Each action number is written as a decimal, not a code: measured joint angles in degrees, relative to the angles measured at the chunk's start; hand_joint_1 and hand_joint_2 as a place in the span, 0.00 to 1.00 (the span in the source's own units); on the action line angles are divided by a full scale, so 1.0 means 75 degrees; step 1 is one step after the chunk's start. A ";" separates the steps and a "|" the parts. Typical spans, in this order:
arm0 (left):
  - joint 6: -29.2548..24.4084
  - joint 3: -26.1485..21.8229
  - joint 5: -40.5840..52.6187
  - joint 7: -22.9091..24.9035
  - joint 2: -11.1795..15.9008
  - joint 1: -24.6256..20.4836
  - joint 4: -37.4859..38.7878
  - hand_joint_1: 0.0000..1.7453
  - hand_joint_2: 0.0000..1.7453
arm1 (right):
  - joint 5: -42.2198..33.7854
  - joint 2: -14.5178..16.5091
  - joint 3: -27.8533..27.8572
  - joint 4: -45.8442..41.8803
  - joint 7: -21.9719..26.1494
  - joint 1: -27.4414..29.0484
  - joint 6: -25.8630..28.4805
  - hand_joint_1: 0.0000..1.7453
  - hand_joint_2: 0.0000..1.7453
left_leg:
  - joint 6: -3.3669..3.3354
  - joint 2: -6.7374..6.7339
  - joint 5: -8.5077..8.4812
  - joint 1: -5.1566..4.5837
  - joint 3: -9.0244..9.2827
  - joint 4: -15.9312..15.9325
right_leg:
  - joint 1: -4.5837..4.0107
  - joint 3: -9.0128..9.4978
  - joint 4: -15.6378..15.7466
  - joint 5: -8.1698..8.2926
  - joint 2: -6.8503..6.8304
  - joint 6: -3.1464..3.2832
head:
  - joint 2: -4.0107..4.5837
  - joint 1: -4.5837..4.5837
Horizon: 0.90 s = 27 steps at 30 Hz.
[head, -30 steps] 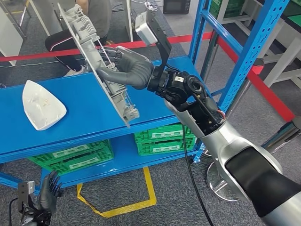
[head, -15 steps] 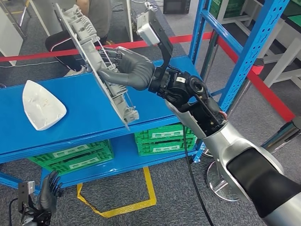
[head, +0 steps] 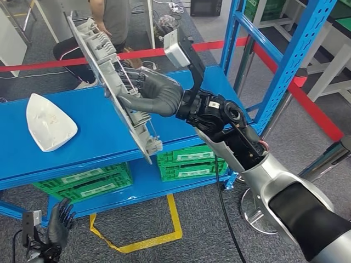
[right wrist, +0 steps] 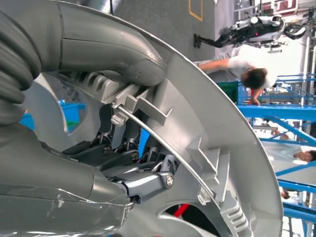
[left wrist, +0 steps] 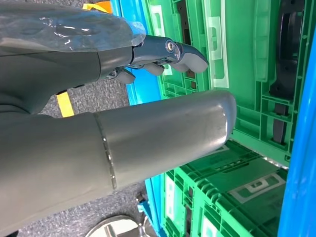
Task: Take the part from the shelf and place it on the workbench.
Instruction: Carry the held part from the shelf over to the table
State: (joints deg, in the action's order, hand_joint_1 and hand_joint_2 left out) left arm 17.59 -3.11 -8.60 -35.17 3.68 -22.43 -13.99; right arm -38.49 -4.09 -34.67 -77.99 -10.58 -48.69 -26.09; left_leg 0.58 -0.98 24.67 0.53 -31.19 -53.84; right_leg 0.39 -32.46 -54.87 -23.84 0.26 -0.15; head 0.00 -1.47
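Fingers of your right hand point(head: 155, 92) clamp one grey part point(head: 113, 76), tilted above one blue workbench point(head: 95, 131). Four green crates point(head: 192, 161) sit beneath, one white piece point(head: 47, 121) on top. Your left hand point(head: 58, 222) hangs with fingers apart.

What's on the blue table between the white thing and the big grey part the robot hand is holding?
Nothing. In the head view, bare blue workbench runs from the white part to the grey part held by the right robot hand.
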 joint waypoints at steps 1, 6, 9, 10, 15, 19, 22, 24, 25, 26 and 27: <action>0.0001 0.0017 -0.0014 0.0004 -0.0001 -0.0001 0.0000 0.00 0.00 | 0.0014 0.0000 -0.0018 0.0000 0.0036 0.0000 -0.0008 1.00 1.00 | 0.0000 0.0000 0.0000 0.0000 0.0000 0.0000 | 0.0000 0.0000 0.0000 0.0000 0.0000 0.0000 | 0.0000 -0.0001; 0.0003 0.0063 -0.0042 0.0036 -0.0001 -0.0010 0.0000 0.00 0.00 | 0.0129 0.0007 -0.0054 0.0004 0.0170 -0.0006 0.0025 1.00 1.00 | 0.0000 0.0000 0.0000 0.0000 -0.0001 0.0000 | 0.0000 0.0001 -0.0001 0.0000 -0.0001 0.0000 | 0.0000 0.0000; 0.0004 0.0079 -0.0054 0.0072 -0.0004 -0.0024 0.0000 0.00 0.00 | 0.0208 0.0017 -0.0055 0.0015 0.0260 -0.0018 0.0052 1.00 1.00 | 0.0000 0.0001 0.0000 0.0000 -0.0002 0.0000 | 0.0000 0.0000 -0.0001 0.0000 -0.0001 0.0000 | 0.0000 0.0001; 0.0004 0.0084 -0.0056 0.0079 -0.0005 -0.0028 0.0000 0.00 0.00 | 0.0224 0.0017 -0.0055 0.0019 0.0277 -0.0024 0.0054 1.00 1.00 | 0.0000 0.0001 0.0000 0.0000 -0.0003 0.0000 | 0.0000 0.0000 -0.0001 0.0000 -0.0002 0.0000 | 0.0000 0.0001; 0.0001 0.0098 -0.0057 0.0095 -0.0007 -0.0034 0.0000 0.00 0.00 | 0.0227 0.0019 -0.0052 0.0026 0.0329 -0.0042 0.0074 1.00 1.00 | 0.0000 0.0001 0.0000 0.0000 -0.0003 0.0000 | 0.0000 0.0001 0.0000 0.0000 -0.0002 0.0000 | 0.0000 0.0001; 0.0001 0.0099 -0.0057 0.0097 -0.0007 -0.0034 0.0000 0.00 0.00 | 0.0227 0.0018 -0.0052 0.0026 0.0346 -0.0046 0.0080 1.00 1.00 | 0.0000 0.0001 0.0000 0.0000 -0.0003 0.0000 | 0.0000 0.0001 0.0000 0.0000 -0.0002 0.0000 | 0.0000 0.0001; 0.0000 0.0101 -0.0057 0.0098 -0.0007 -0.0034 0.0000 0.00 0.00 | 0.0227 0.0020 -0.0052 0.0026 0.0350 -0.0048 0.0082 1.00 1.00 | 0.0000 0.0001 0.0000 0.0000 -0.0003 0.0000 | 0.0000 0.0000 0.0000 0.0000 -0.0002 0.0000 | 0.0000 0.0001; -0.0001 0.0101 -0.0058 0.0099 -0.0007 -0.0034 0.0000 0.00 0.00 | 0.0227 0.0020 -0.0052 0.0026 0.0353 -0.0049 0.0091 1.00 1.00 | 0.0000 0.0001 0.0000 0.0000 -0.0003 0.0000 | 0.0000 0.0000 0.0000 0.0000 -0.0002 0.0000 | 0.0000 0.0001; -0.0002 0.0101 -0.0059 0.0101 -0.0008 -0.0034 0.0000 0.00 0.00 | 0.0227 0.0020 -0.0052 0.0026 0.0360 -0.0050 0.0100 1.00 1.00 | 0.0000 0.0001 0.0000 0.0000 -0.0003 0.0000 | 0.0000 0.0000 0.0000 0.0000 -0.0002 0.0000 | 0.0000 0.0001; -0.0002 0.0102 -0.0060 0.0105 -0.0009 -0.0034 0.0000 0.00 0.00 | 0.0227 0.0020 -0.0051 0.0027 0.0370 -0.0052 0.0107 1.00 1.00 | 0.0000 0.0001 0.0000 0.0000 -0.0003 0.0000 | 0.0000 0.0000 0.0000 0.0000 -0.0002 0.0000 | 0.0000 0.0001; -0.0003 0.0103 -0.0060 0.0110 -0.0010 -0.0034 0.0000 0.00 0.00 | 0.0227 0.0021 -0.0050 0.0028 0.0383 -0.0056 0.0113 1.00 1.00 | 0.0000 0.0001 0.0000 0.0000 -0.0003 0.0000 | 0.0000 0.0000 0.0000 0.0000 -0.0002 0.0000 | 0.0000 0.0001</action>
State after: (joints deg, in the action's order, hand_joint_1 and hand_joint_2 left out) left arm 17.57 -2.34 -9.05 -34.35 3.60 -22.69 -13.99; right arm -36.79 -3.93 -35.05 -77.77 -7.71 -49.11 -25.24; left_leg 0.58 -0.97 24.67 0.53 -31.21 -53.84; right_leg 0.39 -32.46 -54.88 -23.84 0.24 -0.15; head 0.00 -1.46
